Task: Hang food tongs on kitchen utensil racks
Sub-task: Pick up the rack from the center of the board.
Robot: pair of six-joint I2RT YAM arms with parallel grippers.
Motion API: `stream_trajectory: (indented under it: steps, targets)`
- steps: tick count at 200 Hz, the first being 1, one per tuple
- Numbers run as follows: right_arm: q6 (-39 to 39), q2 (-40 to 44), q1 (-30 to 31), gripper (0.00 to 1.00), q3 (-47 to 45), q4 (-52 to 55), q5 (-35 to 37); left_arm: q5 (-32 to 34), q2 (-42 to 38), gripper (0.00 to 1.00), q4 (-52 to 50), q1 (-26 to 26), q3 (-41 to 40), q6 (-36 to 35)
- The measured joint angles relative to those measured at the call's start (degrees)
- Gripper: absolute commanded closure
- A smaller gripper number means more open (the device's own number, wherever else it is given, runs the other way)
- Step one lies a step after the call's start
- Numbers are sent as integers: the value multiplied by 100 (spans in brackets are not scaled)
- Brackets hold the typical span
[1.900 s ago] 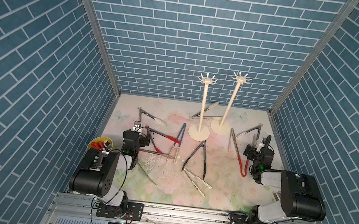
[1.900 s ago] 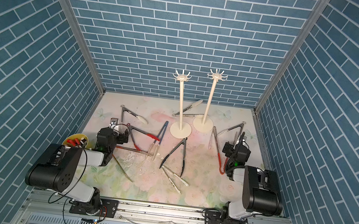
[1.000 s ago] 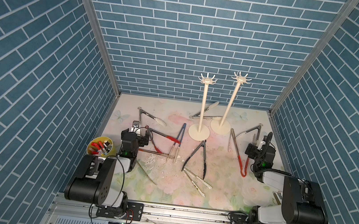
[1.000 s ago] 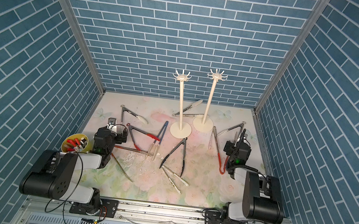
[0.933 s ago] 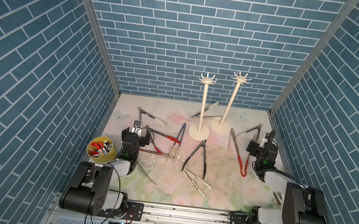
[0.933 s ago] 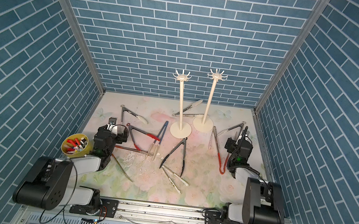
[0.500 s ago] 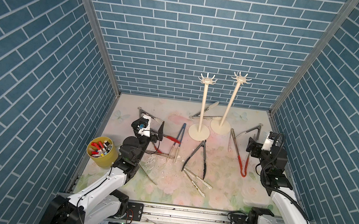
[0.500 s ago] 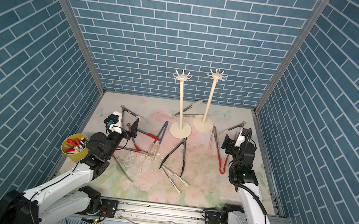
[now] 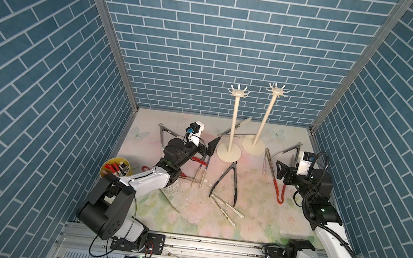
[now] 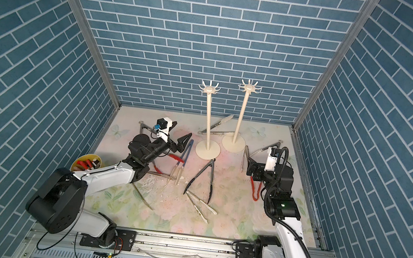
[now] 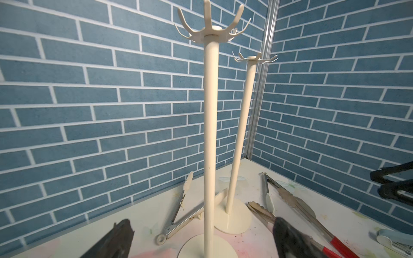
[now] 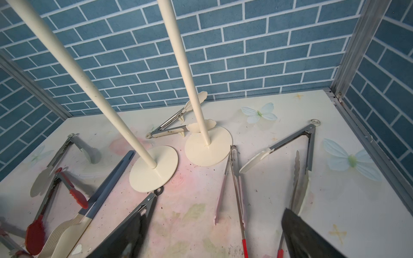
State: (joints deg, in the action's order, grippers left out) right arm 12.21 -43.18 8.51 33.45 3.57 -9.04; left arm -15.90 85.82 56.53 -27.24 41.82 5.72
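Note:
Two cream utensil racks (image 9: 232, 127) (image 10: 241, 112) stand at the back of the floral mat, their hooks bare. Several food tongs lie flat around them: a black pair (image 9: 228, 180), a red-handled pair (image 9: 277, 189), a white pair (image 9: 225, 208) and a blue-handled pair (image 10: 183, 159). My left gripper (image 9: 208, 148) (image 11: 202, 226) hovers open and empty just left of the nearer rack's base, facing its pole (image 11: 210, 134). My right gripper (image 9: 281, 171) (image 12: 215, 215) is open and empty above the red-handled tongs (image 12: 238, 201), right of the racks.
A yellow cup (image 9: 114, 169) of red-tipped items stands by the left wall. Blue brick walls close in three sides. A metal rail (image 9: 212, 245) runs along the front. More tongs lie behind the racks (image 9: 237, 130) and at the back left (image 9: 163, 135).
Both arms have unfolded from their low rest pose and stretched forward. The grippers have risen over the mat toward the racks. No tongs have moved.

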Motion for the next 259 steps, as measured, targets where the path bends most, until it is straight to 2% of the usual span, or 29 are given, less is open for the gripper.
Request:
stream_trajectory:
  steps: [51,77,177,259]
  targets:
    - [-2,0,66,5,146,267,-254,-476,1480,8,1270,0,911,426]
    - [-2,-7,98,5,278,396,-389,-581,2096,9,1456,17,1405,592]
    - [-2,-72,192,5,455,540,-586,-588,2693,21,313,24,2743,409]
    - [-2,-201,243,7,455,546,-599,-660,3101,44,-361,-44,3333,343]
